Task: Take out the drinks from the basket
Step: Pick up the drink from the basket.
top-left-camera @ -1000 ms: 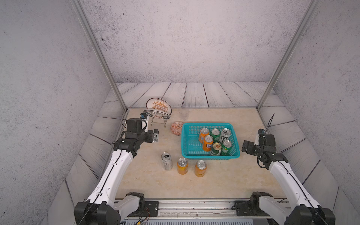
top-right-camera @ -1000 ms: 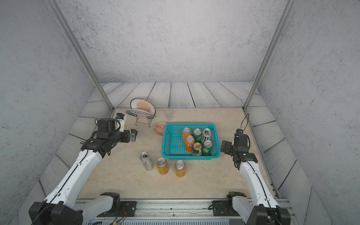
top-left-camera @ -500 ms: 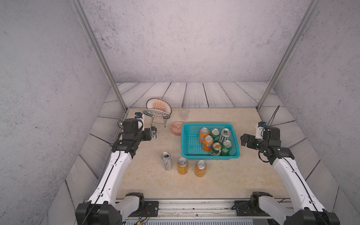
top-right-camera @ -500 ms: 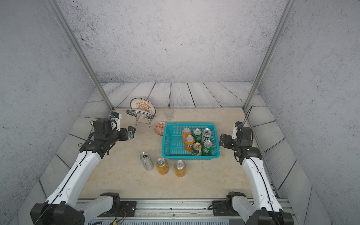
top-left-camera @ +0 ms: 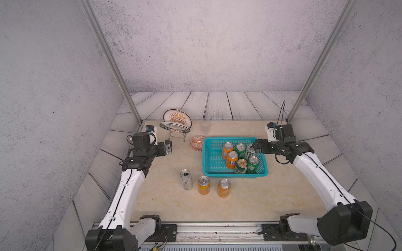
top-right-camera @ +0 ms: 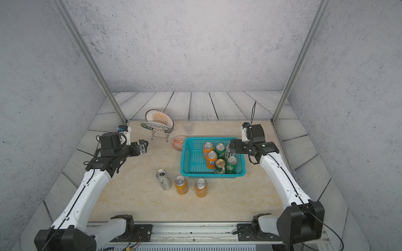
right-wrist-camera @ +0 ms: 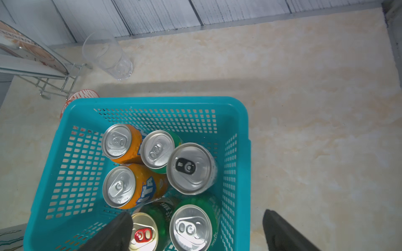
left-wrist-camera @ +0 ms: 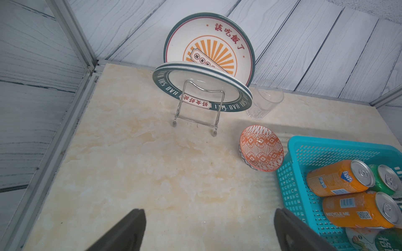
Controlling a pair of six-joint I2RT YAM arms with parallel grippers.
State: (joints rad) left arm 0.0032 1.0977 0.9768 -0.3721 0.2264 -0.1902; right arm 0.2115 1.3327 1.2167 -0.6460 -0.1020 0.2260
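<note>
Black right pincer [right-wrist-camera: 196, 216] hangs spread over the basket [right-wrist-camera: 152, 101] edge; left pincer [left-wrist-camera: 210, 211], also spread, hovers aside.

Right of centre on the tabletop [top-left-camera: 272, 195]: rectangular turquoise plastic mesh basket [top-left-camera: 213, 156]. Inside, crowded into its right half: two orange aluminium cans [top-left-camera: 227, 150] [top-left-camera: 231, 160], three green aluminium cans [top-left-camera: 240, 149] [top-left-camera: 241, 166] [top-left-camera: 253, 164], one tall silver-white aluminium can [top-left-camera: 249, 153]. In front, in a row: another tall silver-white can [top-left-camera: 186, 180] leftmost, then two more orange cans [top-left-camera: 203, 185] [top-left-camera: 224, 187]. Beside its back left corner: round orange-patterned bowl [top-left-camera: 197, 142]. Behind that: clear plastic cup [top-left-camera: 205, 126]; left of it, wire rack of round patterned plates [top-left-camera: 175, 127].
</note>
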